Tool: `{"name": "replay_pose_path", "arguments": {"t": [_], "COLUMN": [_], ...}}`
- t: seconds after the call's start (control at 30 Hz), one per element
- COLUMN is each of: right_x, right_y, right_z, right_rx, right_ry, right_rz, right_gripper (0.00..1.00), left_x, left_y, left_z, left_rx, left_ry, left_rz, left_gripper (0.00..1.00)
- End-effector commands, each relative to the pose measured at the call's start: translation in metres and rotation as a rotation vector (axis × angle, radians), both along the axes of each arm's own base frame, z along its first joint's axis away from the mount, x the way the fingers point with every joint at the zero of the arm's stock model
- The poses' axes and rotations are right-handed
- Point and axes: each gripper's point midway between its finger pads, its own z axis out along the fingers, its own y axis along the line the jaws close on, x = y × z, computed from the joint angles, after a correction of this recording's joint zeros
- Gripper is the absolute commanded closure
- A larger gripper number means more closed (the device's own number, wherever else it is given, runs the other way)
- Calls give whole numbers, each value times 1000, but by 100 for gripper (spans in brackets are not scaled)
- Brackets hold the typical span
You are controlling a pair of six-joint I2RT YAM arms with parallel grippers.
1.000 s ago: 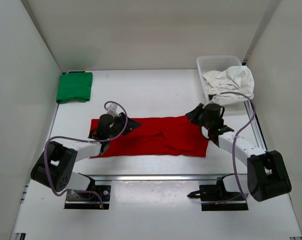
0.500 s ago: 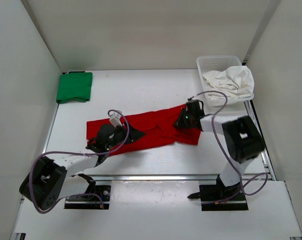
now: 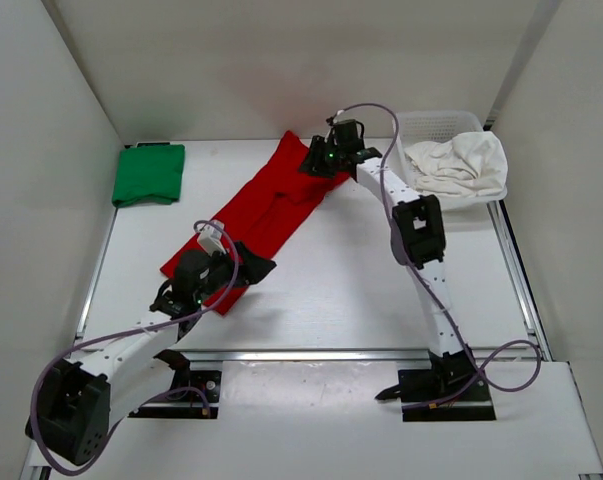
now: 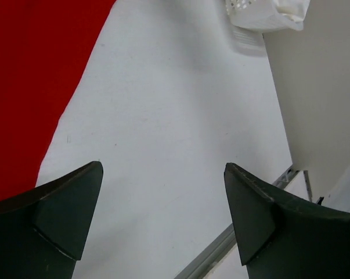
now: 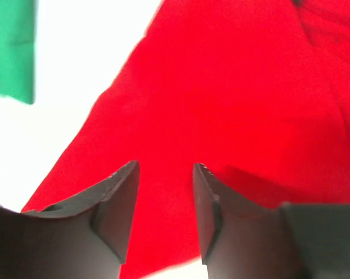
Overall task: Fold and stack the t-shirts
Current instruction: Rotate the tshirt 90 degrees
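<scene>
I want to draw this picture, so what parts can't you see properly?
- Top view: the red shirt has its near end partly under the left gripper and its far end under the right gripper.
- Top view: the white shirt is bunched; the basket hides its underside.
- Right wrist view: the green shirt is blurred, cut by the left edge.

The black left pincer (image 4: 163, 168) is held wide open, its arm stretched low over the white counter's (image 3: 341, 290) near-left part. The black right pincer (image 5: 166, 167) is parted, its arm extended to the far edge.
</scene>
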Motion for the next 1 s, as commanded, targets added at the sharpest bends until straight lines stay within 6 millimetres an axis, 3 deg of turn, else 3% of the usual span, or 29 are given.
{"name": "replay_pose_path", "arguments": {"t": [0.0,0.03,0.1,0.13,0.17,0.2,0.23,0.27,0.3,0.33,0.37,0.4,0.5,0.63,0.83,0.93,0.97], "right_x": [-33,-49,-73,-95,-119,-148,-159,-184,-210,-216,-234,-248,-267,-273,-274,-279,-283], "right_y": [-1,-6,-11,-13,-20,-13,-10,-4,-2,5,13,20,53,84,102,104,109], "right_z": [186,196,193,182,154,132,128,103,80,79,60,43,29,6,-46,-71,-68], "right_rx": [7,11,23,12,-6,1,28,52,60,85,97,87,96,49,-12,-38,-23], "right_ry": [-336,-331,-320,-307,-247,-218,-229,-195,-132,-146,-106,-66,-29,10,119,195,198], "right_rz": [45,46,58,57,55,68,77,91,104,106,136,159,238,260,223,232,250], "right_gripper": [58,58,58,58,59,60,61,62,63,63,63,63,61,59,58,65,71], "left_x": [-7,-9,-7,-8,-8,-5,-5,-3,-2,-1,1,3,5,6,5,5,6], "left_y": [10,10,16,20,20,24,27,29,30,33,34,36,38,42,48,48,49], "left_z": [-15,-17,-19,-22,-19,-14,-13,-10,-3,-2,1,2,5,9,3,2,2], "left_rx": [12,9,1,-5,-9,-23,-31,-38,-48,-48,-47,-43,-40,-40,-22,-18,-11], "left_ry": [37,45,56,64,53,42,38,35,12,8,6,9,9,6,14,20,19], "left_rz": [-3,-14,6,14,9,23,29,36,41,53,59,74,83,99,117,113,116], "left_gripper": [1,2,1,2,1,1,1,7,25,32,42,44,46,45,44,44,44]}}
